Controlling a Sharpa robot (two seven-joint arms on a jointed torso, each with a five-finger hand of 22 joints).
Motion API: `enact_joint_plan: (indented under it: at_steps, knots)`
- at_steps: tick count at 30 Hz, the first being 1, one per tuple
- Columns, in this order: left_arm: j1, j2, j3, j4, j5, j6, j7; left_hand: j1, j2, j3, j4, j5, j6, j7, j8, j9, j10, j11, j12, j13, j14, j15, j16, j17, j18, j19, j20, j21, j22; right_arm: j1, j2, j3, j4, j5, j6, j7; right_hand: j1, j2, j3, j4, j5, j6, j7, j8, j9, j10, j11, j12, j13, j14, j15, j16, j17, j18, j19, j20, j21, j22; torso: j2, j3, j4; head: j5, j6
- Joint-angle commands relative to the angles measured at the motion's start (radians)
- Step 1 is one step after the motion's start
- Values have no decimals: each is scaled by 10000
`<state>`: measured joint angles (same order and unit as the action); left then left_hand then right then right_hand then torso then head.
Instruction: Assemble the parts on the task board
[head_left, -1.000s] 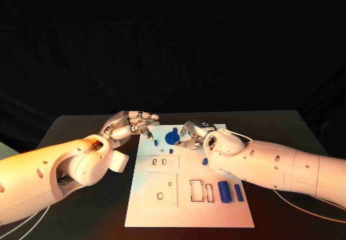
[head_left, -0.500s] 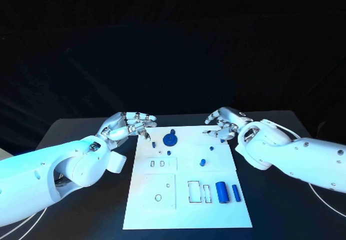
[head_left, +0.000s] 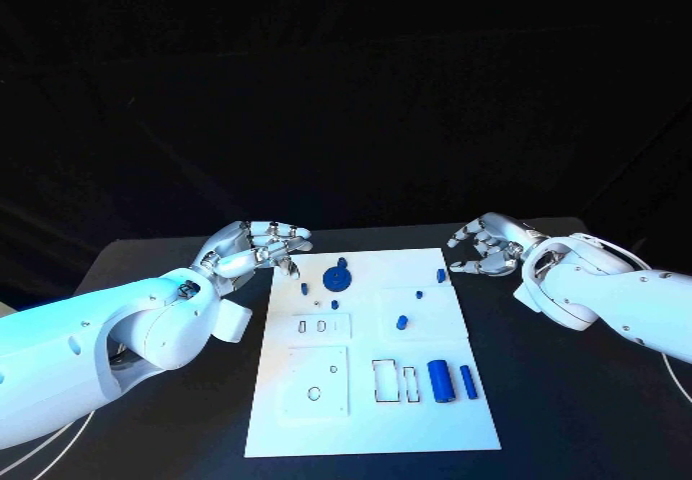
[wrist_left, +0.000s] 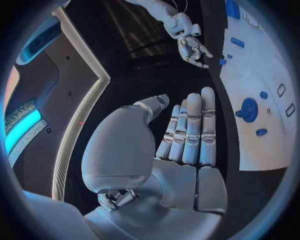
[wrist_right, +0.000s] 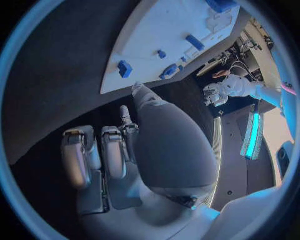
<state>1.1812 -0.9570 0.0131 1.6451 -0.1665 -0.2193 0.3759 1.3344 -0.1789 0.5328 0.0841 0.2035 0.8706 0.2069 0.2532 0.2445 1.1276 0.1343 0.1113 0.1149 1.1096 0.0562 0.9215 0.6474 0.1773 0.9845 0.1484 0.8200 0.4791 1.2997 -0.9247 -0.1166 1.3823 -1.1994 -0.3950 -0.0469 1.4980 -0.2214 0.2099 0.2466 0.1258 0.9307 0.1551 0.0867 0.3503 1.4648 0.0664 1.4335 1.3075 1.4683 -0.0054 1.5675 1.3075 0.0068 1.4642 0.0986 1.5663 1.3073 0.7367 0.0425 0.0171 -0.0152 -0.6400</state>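
While empty, both hands flank task board.

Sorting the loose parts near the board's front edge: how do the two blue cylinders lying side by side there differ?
The thicker blue cylinder is clearly fatter than the thin blue cylinder. The thicker one lies nearer the rectangular slots; the thin one lies nearer the task board's right edge. Both are blue, lie flat, parallel, and neither is held.
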Motion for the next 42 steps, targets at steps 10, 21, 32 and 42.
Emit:
enact_joint_plan:
  at_steps: [10,21,32,42]
  knots:
    - [11,8,6,-47,-32,200,73,106,-4,79,-5,11,-34,-4,28,12,-24,-15,14,17,-54,-18,42,-12,50,-84,-15,46,10,-325,260,-4,-536,-406,615,439,257,49,-27,-16,34,-95,28,-73,-17,82,76,-34,1568,1025,72,33,2633,-68,1066,77,45,2635,8,-20,8,31,-138]
    - [11,3,6,-76,-48,209,68,106,-4,79,-5,11,-34,-4,28,12,-24,-15,14,17,-54,-18,42,-12,50,-84,-15,46,10,-474,483,-7,-670,-431,589,414,323,127,38,29,181,29,19,-18,4,169,72,76,1652,1025,51,33,2633,-68,1066,73,45,2635,9,-20,21,55,-204]
    - [12,-11,6,-97,-65,207,47,118,-4,109,-40,8,-26,-8,33,24,-13,-18,17,19,-66,-21,48,-26,51,-124,-16,103,49,-520,652,-11,-817,-411,571,321,186,432,313,290,264,451,-22,162,52,336,38,280,1806,1025,-21,33,2633,-68,1066,14,45,2635,6,-15,2,92,-265]
    - [12,-19,6,-97,-70,208,35,136,10,137,-64,10,-24,-10,34,30,-10,-20,17,19,-70,-24,52,-34,52,-145,-18,136,71,-538,771,-19,-909,-405,701,296,223,635,563,305,297,634,-77,236,62,392,-9,349,1862,1025,-92,33,2633,-68,1066,-45,45,2635,1,-13,5,95,-295]
